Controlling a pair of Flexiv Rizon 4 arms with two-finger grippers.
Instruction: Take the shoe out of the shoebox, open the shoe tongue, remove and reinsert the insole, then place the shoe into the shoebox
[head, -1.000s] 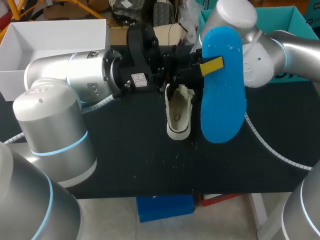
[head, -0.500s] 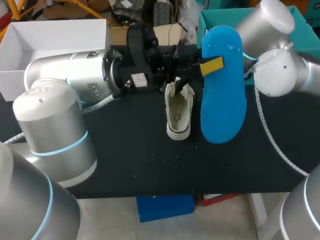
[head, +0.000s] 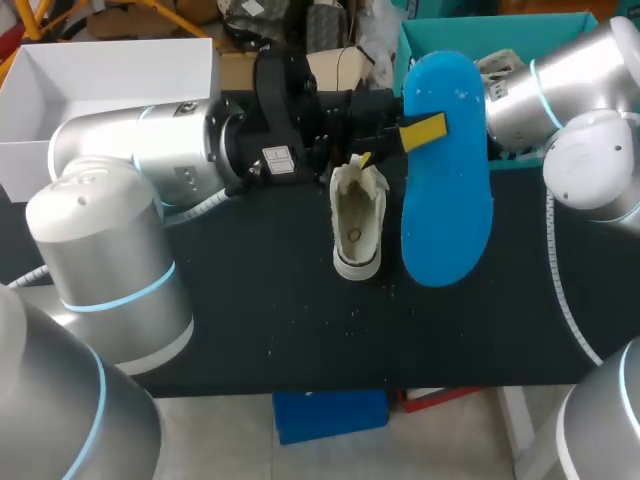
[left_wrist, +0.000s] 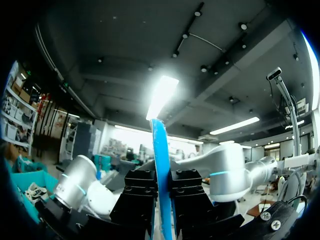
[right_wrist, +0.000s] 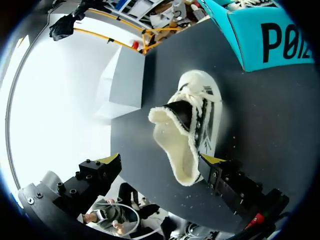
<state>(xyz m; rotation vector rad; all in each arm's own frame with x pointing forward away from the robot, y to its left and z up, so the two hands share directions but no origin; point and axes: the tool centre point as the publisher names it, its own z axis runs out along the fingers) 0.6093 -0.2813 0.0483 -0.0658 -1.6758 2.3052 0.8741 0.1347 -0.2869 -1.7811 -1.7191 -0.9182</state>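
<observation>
The left tool (head: 420, 133) is clamped on the blue insole (head: 447, 190) and holds it up over the dark surface (head: 250, 300), just beside the shoe (head: 357, 225) (in the left wrist view the insole shows edge-on between the black fingers). The white shoe stands on its sole on the surface, its fleecy opening spread. The right tool (right_wrist: 160, 160) hangs over the shoe with its fingers wide apart. One yellow tip is close to the fleecy collar, though I cannot tell whether it touches. A white box (head: 110, 70) sits open at the far left corner.
</observation>
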